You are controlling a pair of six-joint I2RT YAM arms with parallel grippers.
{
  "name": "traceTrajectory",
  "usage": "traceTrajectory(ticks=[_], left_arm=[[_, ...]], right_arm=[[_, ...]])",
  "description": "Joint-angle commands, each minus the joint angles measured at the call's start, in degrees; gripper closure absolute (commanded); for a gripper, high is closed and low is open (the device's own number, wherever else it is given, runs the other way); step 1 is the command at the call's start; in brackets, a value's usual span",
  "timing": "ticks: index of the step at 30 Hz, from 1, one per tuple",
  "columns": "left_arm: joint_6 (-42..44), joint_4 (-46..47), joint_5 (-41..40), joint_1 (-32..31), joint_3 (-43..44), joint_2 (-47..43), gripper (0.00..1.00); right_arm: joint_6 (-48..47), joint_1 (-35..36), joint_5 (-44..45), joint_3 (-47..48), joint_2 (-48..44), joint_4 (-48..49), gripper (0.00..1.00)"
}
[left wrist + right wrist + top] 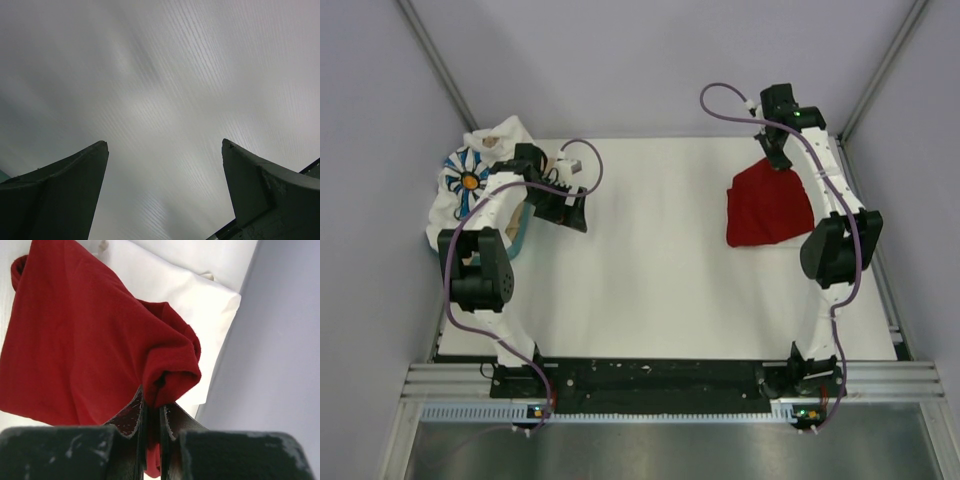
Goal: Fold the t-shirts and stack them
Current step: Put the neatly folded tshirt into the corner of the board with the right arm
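Observation:
The red t-shirt (pixel 768 205) lies folded at the back right of the white table; in the right wrist view it (pixel 85 335) hangs from the jaws. My right gripper (pixel 779 157) is shut on its far edge, and in the right wrist view the gripper (pixel 153 405) pinches a fold of red cloth. The daisy-print t-shirt (pixel 468 180) is bunched at the back left over the tray. My left gripper (pixel 576 212) is open and empty beside it; in the left wrist view the gripper (pixel 165 145) shows only bare table between its fingers. A plain white t-shirt lies folded under the red one.
A teal tray edge (pixel 522 236) shows under the left arm beside the daisy shirt. The white t-shirt ends at a corner (pixel 227 300) by the grey right wall (pixel 280 350). Metal frame rails run along both sides.

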Motion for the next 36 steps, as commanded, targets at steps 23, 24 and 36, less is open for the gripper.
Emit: traceTrajectory(ticks=[23, 24, 36], left_arm=[[0.4, 0.7, 0.8, -0.1, 0.5, -1.5, 0.01], [0.3, 0.6, 0.8, 0.0, 0.7, -1.4, 0.01], [1.0, 0.7, 0.8, 0.0, 0.1, -1.9, 0.01]], right_arm=[[-3.8, -0.6, -1.8, 5.2, -13.5, -0.3, 1.0], [-4.0, -0.5, -2.2, 4.9, -13.9, -0.4, 1.0], [-10.4, -3.4, -1.9, -0.8, -11.7, 4.5, 1.0]])
